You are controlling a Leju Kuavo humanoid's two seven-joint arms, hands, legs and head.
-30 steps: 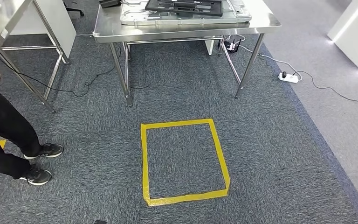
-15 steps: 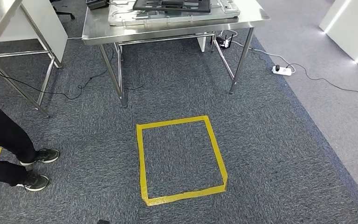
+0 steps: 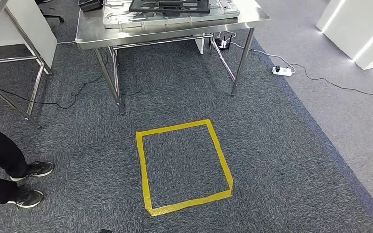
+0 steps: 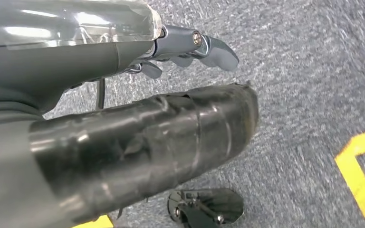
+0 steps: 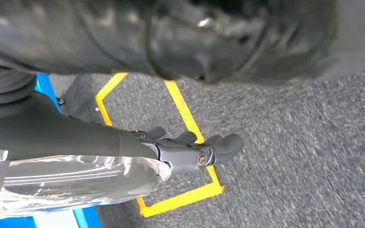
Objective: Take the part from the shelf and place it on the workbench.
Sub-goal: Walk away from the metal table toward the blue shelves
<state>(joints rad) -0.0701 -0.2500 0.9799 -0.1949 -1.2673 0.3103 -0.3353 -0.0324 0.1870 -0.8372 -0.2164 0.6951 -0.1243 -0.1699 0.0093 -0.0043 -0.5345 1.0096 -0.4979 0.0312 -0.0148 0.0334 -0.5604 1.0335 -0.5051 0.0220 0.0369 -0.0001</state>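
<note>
While both hands — left hand (image 4: 190, 47), right hand (image 5: 195, 152) — hang with fingers loosely apart, holding nothing, turn to the right in front of the taped square (image 3: 182, 165) — no shelf visible.

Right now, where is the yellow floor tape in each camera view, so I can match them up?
Head view: a full yellow tape square on the carpet, centre, in front of the steel table.
Left wrist view: a tape corner at the right edge, beyond the left hand.
Right wrist view: a tape outline behind the right hand.
Shared landmark: the blue-grey carpet. I cannot tell whether the wrist views show that same square.
</note>
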